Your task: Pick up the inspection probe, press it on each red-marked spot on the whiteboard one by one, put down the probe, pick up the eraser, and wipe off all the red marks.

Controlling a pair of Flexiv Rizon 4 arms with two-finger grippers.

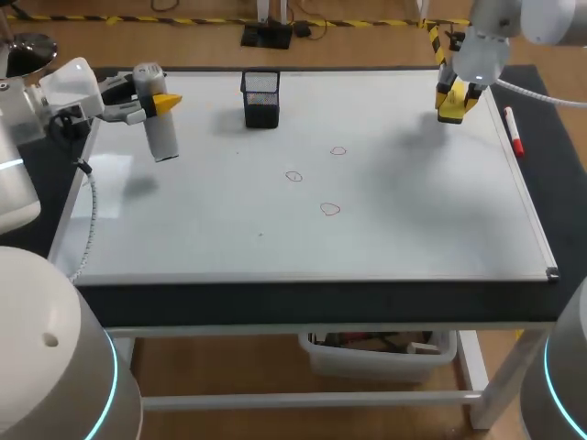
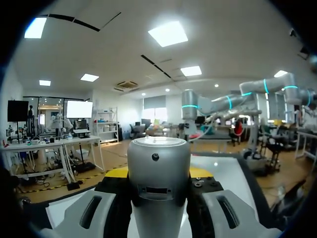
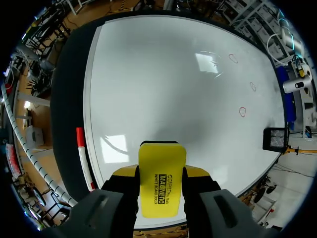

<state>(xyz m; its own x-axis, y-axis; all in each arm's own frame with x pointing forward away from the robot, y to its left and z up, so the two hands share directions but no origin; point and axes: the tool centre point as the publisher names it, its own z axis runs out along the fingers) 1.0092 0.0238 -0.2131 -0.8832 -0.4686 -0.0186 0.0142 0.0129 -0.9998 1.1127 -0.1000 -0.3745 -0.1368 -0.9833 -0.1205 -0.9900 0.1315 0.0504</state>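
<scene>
Probe [image 1: 163, 137]: gripping it in left pincer [image 1: 156, 101], clamping eraser [image 1: 453, 112] in right pincer [image 1: 458, 97]; possibly risking wiping red marks [image 1: 330, 209] before pressing them, with both tools held.

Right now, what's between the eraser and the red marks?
Nothing: only bare whiteboard lies between the eraser in the right gripper and the three red marks, as the head view shows.

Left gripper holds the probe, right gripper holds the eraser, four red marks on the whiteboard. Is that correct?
Not quite: the whiteboard carries three red marks, not four, as the head view shows. The left gripper does hold the probe and the right gripper the eraser.
</scene>
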